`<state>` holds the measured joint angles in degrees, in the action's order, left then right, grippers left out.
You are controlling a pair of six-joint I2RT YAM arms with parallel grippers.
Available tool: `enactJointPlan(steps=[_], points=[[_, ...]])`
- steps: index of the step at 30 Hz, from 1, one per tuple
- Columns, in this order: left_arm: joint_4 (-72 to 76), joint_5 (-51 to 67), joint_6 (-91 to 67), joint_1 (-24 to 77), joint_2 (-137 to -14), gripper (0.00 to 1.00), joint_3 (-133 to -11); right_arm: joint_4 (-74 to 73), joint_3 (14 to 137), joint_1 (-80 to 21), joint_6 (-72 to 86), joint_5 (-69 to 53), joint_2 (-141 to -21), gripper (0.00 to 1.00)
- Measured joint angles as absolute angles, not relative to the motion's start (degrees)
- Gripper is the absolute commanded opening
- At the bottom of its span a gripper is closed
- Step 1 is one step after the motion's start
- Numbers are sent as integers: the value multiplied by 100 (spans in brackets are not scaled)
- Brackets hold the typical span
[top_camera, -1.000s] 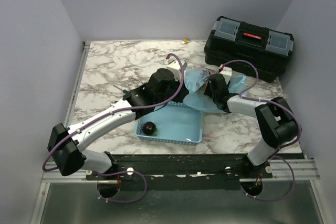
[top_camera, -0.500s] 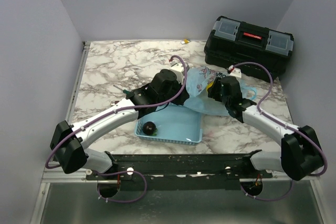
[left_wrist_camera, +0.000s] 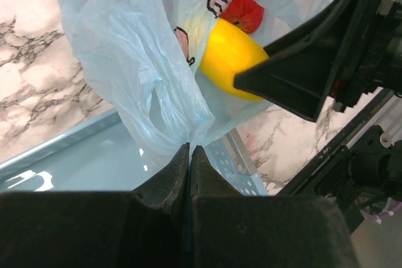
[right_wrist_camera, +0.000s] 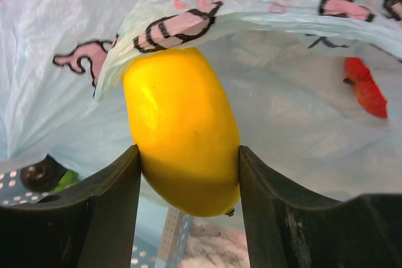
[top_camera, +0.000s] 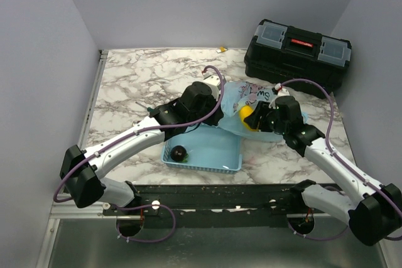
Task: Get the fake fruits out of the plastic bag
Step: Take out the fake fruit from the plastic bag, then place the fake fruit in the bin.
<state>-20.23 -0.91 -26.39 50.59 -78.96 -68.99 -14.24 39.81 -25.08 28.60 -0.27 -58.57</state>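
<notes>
**Left arm.** Little changed over the last second. It reaches from the near-left corner across the marble-patterned table (top_camera: pixel 138 80) to the left side of the thin, translucent light-blue plastic bag with pink-and-dark cartoon print (top_camera: pixel 237 95). The left gripper (left_wrist_camera: pixel 189 152) is pinched tight on a gathered fold of bag film, with only plastic between the fingers. It holds that edge up just over the far rim of the rigid light-blue latticed basket (top_camera: pixel 217 147). A dark purple-black round eggplant (top_camera: pixel 179 152) sits in the basket's near-left corner.

**Middle: the change.**
- A second ago no fruit showed from above, and the right gripper was buried in the bag's mouth.
- Now a glossy yellow oblong plastic fruit (top_camera: pixel 247 116) shows at the bag's near edge, just beyond the basket's far-right corner.
- In the right wrist view the bag's lip drapes over the fruit's top, so it is at the mouth but not fully clear.
- A red plastic fruit (right_wrist_camera: pixel 364 89) lies deeper inside the bag. No other fruits are visible.

**Right arm.** It was folded with the elbow high. It has since unfolded: the forearm runs from the near-right corner up to the bag, and the wrist is drawn back toward the bases. The right gripper (right_wrist_camera: pixel 188 152) is clamped across the yellow fruit's width, one finger on each side, in firm contact.

**Judgement.** The first fruit looks mid-extraction, with the left pinch keeping the mouth open. At least the red one remains to be taken out.
</notes>
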Motion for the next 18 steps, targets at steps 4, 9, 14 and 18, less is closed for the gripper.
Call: enactJointPlan(steps=[4,9,14,18], points=[[-2025,-222,-2495,5030,-7784,0,-6812,-1898,4110,-2508,2842,-388,-5789,1],[-1811,-368,-2294,5019,-7450,0,-6388,-2504,4438,-2508,2799,-781,-5658,1],[-1682,-475,-2163,5019,-7249,0,-6136,-3041,4779,-2508,2847,-1221,-5500,1],[-1651,-550,-2075,5019,-7247,0,-6149,-3393,4849,-2508,2860,-1634,-5297,1]])
